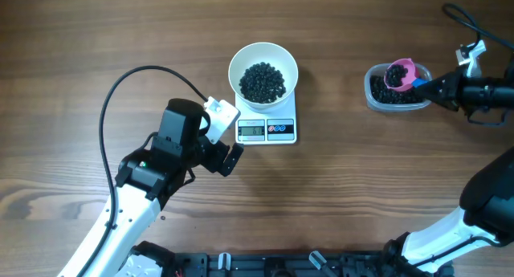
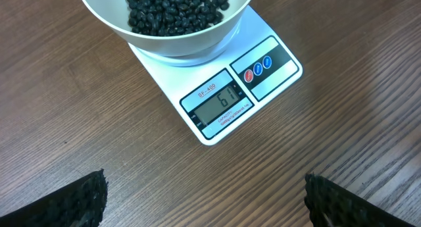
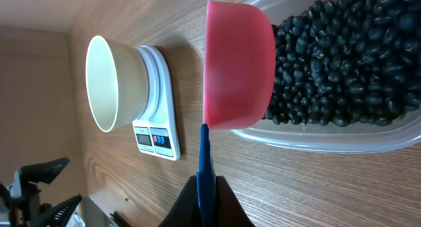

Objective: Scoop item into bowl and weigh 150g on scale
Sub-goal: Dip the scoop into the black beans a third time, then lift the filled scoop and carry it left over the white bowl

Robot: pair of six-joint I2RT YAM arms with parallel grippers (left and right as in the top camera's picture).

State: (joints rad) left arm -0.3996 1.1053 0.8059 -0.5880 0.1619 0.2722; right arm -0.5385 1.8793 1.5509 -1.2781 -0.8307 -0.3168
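Overhead: beans [image 1: 263,82] heaped in bowl [image 1: 263,49] on scale [image 1: 267,130]; loaded scoop [image 1: 405,68] over tub [image 1: 371,91], well off right. Left wrist: left fingers [image 2: 72,204] spread wide, empty, parked facing the display [image 2: 220,99], prob to watch it. Right wrist: right fingers [image 3: 233,210] clenched on scoop handle [image 3: 204,161], scoop tipped.

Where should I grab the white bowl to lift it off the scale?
Probably pinch the bowl by its rim from above, at the left edge, one finger inside and one outside. It stands upright with an open, flaring rim, and the beans lie well below it.
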